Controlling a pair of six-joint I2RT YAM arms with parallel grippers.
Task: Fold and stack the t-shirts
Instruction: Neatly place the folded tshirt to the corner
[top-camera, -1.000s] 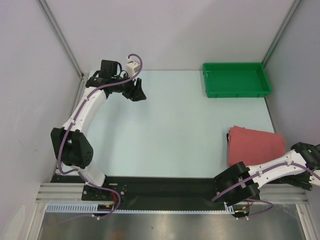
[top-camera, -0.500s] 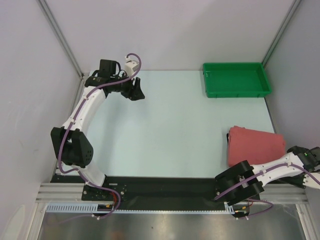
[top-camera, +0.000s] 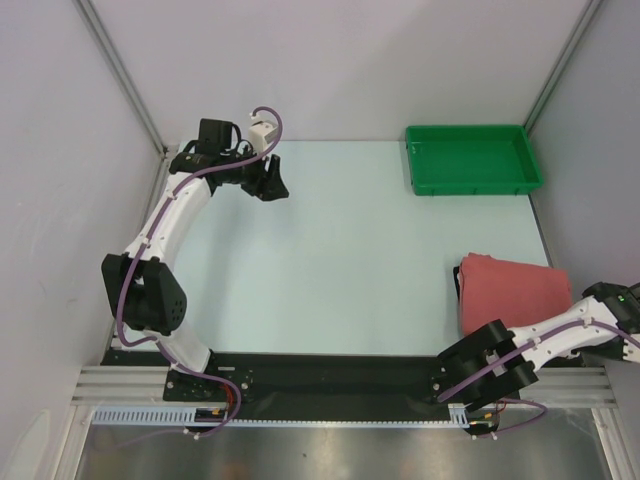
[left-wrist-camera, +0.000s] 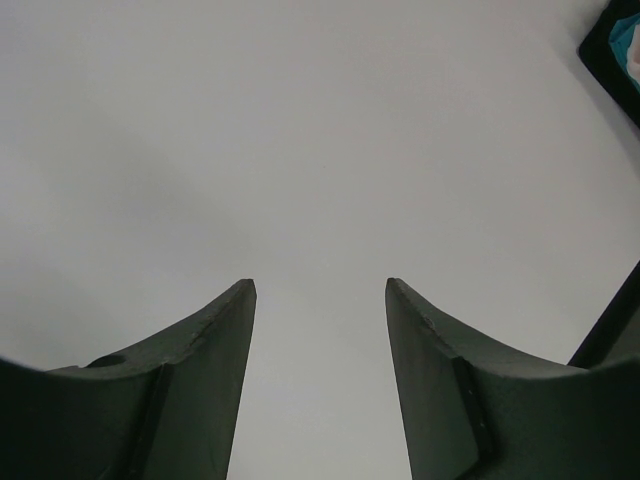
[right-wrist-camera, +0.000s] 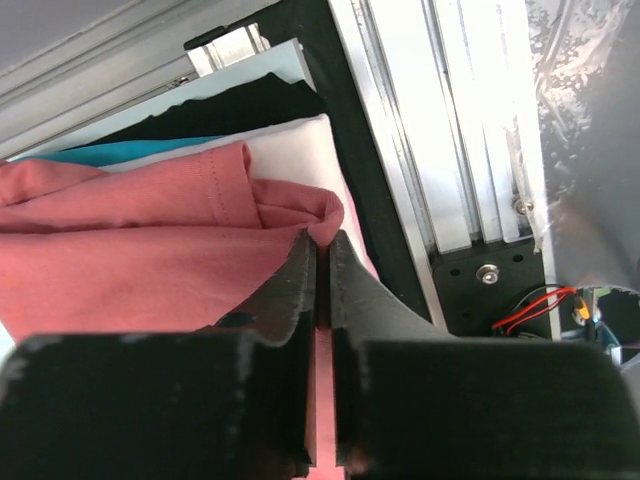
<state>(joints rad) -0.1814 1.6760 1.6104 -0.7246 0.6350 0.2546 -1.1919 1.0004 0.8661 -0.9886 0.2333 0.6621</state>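
Over on the right side of the table (top-camera: 330, 250), the salmon-red shirt (top-camera: 512, 290) lies folded into a rough rectangle close to the near edge. Its long axis runs left to right, a touch skewed, with the right end sitting slightly nearer the arm bases. The thick rolled fold faces left, toward the middle of the table.

Now the right gripper (right-wrist-camera: 322, 245): it's down at the shirt's right near corner, jaws squeezed almost together with a bunched ridge of red fabric pinched between the fingertips. From the wrist view, the rest of the shirt spreads away to the left of the fingers, a stitched hem showing. Under the red lies a white cloth (right-wrist-camera: 300, 140), its rounded corner poking out past the pinched fold; whether that is a shirt, I cannot tell.

The left gripper (left-wrist-camera: 320, 285) is far away at the back left of the table, fingers spread wide over the pale surface, well apart from the shirt.

The green tray (top-camera: 470, 130) sits at the far right corner. The red shirt lies on the table nearer the arms, not in the tray.
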